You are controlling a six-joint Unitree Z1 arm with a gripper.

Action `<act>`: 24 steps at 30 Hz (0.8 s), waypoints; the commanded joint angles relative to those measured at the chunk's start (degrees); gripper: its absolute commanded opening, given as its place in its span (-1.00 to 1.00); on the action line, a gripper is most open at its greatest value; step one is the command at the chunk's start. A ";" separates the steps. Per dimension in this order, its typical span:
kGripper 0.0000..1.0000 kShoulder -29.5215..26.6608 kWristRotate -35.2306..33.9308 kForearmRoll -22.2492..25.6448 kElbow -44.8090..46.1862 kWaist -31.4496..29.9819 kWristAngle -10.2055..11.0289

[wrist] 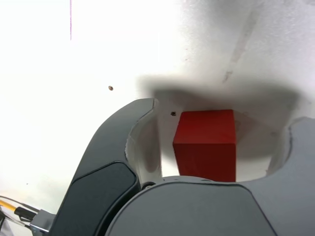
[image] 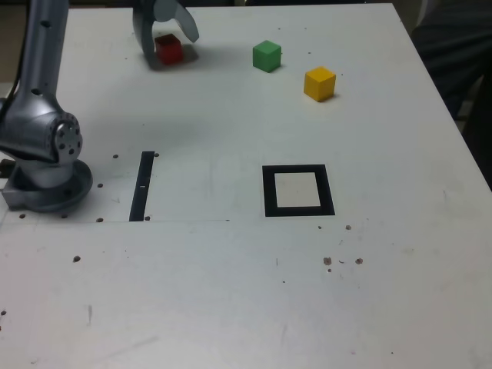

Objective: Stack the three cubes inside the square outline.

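The red cube (image: 169,50) sits on the white table at the far left of the exterior view. My gripper (image: 167,42) stands open around it, one finger on each side. In the wrist view the red cube (wrist: 206,145) lies between the two dark fingers of the gripper (wrist: 224,114), with bare table showing in the gap beside it. The green cube (image: 267,56) and the yellow cube (image: 320,83) rest apart from each other at the far middle. The square outline (image: 269,191) lies empty nearer the camera, right of centre.
The arm's grey base (image: 46,161) stands at the exterior view's left. A thin black strip (image: 142,186) lies beside it. Someone in dark clothing (image: 453,46) is at the table's far right edge. Small screw holes dot the table.
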 commanded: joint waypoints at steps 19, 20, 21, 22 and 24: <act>-0.50 1.20 -0.32 0.68 -0.78 -0.37 -0.57; -0.50 1.17 -0.31 0.70 -0.75 -0.39 -0.57; -0.50 1.13 -0.30 0.74 -0.72 -0.40 -0.57; -0.50 1.11 -0.31 0.75 -0.71 -0.42 -0.58; -0.50 1.04 -0.30 0.78 -0.67 -0.48 -0.61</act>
